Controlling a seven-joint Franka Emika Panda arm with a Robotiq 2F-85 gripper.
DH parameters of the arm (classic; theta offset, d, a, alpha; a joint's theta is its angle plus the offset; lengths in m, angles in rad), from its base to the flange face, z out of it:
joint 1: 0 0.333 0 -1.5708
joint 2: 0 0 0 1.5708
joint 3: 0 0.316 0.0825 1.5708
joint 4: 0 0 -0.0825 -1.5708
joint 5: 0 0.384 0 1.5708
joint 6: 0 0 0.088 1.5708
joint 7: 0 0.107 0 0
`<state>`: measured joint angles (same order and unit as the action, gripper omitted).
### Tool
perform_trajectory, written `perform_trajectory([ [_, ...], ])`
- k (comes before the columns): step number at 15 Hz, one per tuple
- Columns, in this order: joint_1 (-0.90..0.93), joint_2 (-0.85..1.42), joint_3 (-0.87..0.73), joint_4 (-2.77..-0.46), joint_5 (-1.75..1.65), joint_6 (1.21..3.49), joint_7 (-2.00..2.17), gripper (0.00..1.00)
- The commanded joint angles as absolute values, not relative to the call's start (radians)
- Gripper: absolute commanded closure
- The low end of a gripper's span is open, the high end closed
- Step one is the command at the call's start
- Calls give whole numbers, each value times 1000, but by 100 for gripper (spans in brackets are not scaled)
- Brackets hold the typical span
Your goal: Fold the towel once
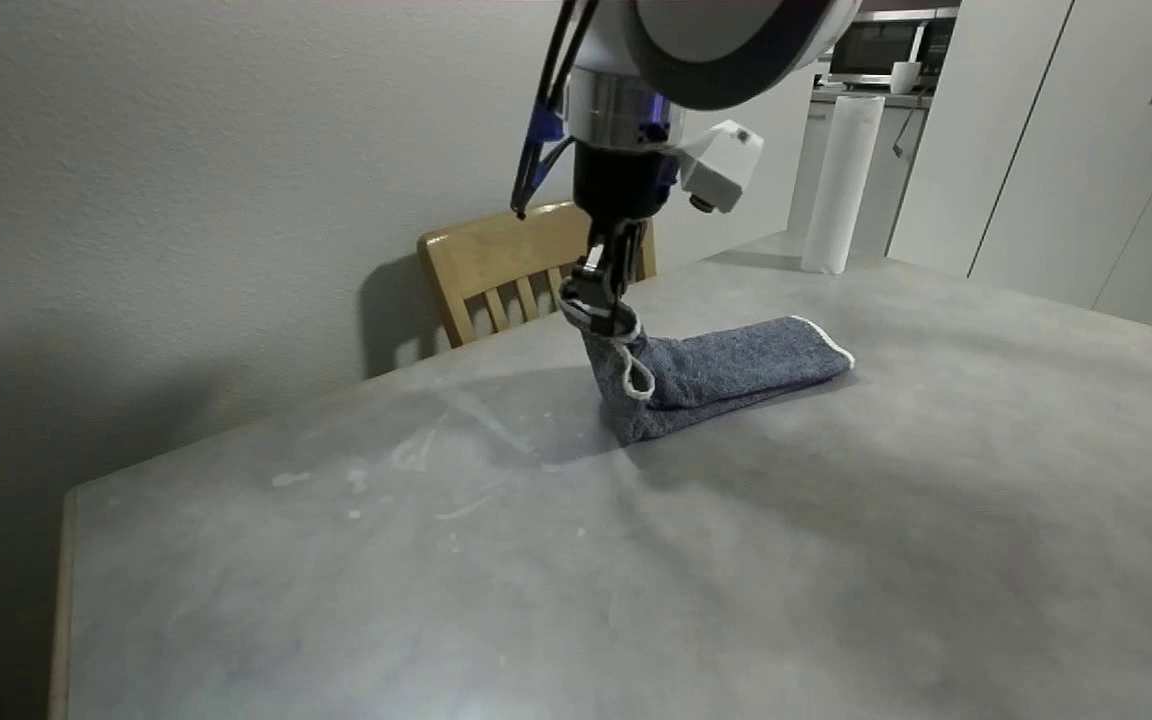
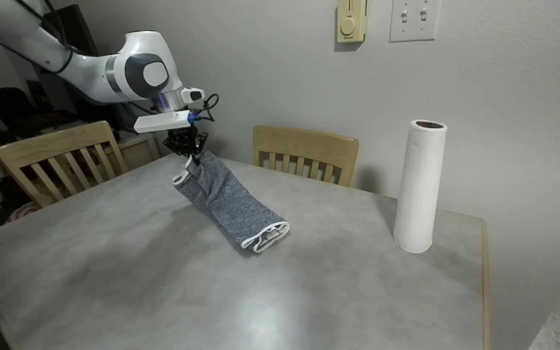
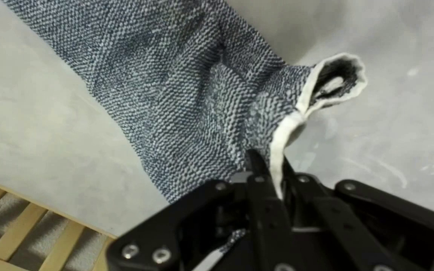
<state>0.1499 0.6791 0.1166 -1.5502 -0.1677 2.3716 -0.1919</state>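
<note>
I have the gripper (image 3: pixel 272 165) pinching the white-trimmed edge of the towel (image 3: pixel 156 98); that end is held up, and the rest stretches away from the gripper, lying on the table (image 1: pixel 456 600).

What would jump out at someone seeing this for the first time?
Probably the white robot arm leaning over the grey table, its black gripper pinching the raised end of a blue-grey towel. Next, perhaps, the tall white roll standing upright near the table's edge.
</note>
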Motion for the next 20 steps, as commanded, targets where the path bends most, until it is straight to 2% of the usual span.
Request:
perform_trajectory([
  [1, 84, 532, 137, -1779, -142, 2460, -279, 98],
  [8, 5, 367, 111, -2020, -142, 2555, -327, 98],
  [15, -37, 279, 65, -2101, -151, 2556, -358, 98],
  [20, -119, 243, 27, -2159, -136, 2582, -534, 98],
])
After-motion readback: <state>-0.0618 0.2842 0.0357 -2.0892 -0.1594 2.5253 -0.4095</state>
